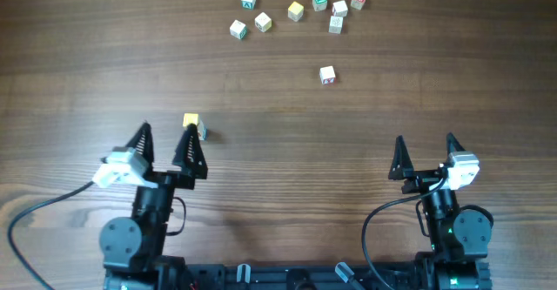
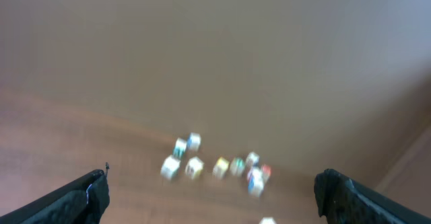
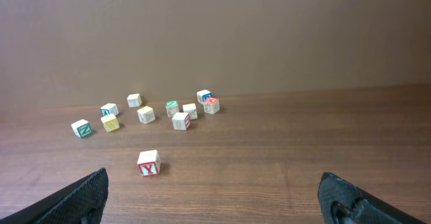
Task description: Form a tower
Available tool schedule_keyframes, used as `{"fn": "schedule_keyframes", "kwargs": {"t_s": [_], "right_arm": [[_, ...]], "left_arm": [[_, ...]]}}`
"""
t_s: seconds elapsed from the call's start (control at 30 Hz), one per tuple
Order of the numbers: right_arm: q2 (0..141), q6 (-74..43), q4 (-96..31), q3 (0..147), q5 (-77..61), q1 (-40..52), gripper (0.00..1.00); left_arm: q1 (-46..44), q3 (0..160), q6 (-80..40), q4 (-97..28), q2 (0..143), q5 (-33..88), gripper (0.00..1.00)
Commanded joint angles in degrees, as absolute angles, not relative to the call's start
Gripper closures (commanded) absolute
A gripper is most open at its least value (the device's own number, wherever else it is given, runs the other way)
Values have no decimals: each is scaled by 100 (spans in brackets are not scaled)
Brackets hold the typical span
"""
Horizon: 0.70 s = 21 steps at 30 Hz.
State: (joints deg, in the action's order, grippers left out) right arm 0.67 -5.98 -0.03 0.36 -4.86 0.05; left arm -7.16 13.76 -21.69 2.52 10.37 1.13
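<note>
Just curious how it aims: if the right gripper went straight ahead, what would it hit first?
Probably nothing close: the right gripper faces bare table, with the lone Y cube sitting left of its line. Farther on, perhaps the far red-faced cube; depth is unclear.

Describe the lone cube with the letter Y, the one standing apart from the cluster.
The lone cube is a small block of pale wood. Its near face has a red frame around a letter Y, and its top looks plain and pale. It sits flat and upright on the brown wooden table, turned slightly so a second side shows. It stands well clear of the cluster behind it. Nothing touches it except the table.
</note>
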Motion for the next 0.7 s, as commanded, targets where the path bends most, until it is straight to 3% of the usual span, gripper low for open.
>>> {"fn": "schedule_keyframes", "kwargs": {"t_s": [0.0,0.27,0.33,0.67], "right_arm": [[25,-602,12,30,-405,-25,0],[25,-602,10,30,-405,-25,1],[27,-600,12,30,-405,-25,0],[25,-602,10,30,-405,-25,0]], "left_arm": [[-816,790,-1916,349,482,58,0],[-814,32,-932,64,16,25,0],[-779,32,-939,-408,16,-49,0],[-711,32,-919,-438,16,-30,0]]}}
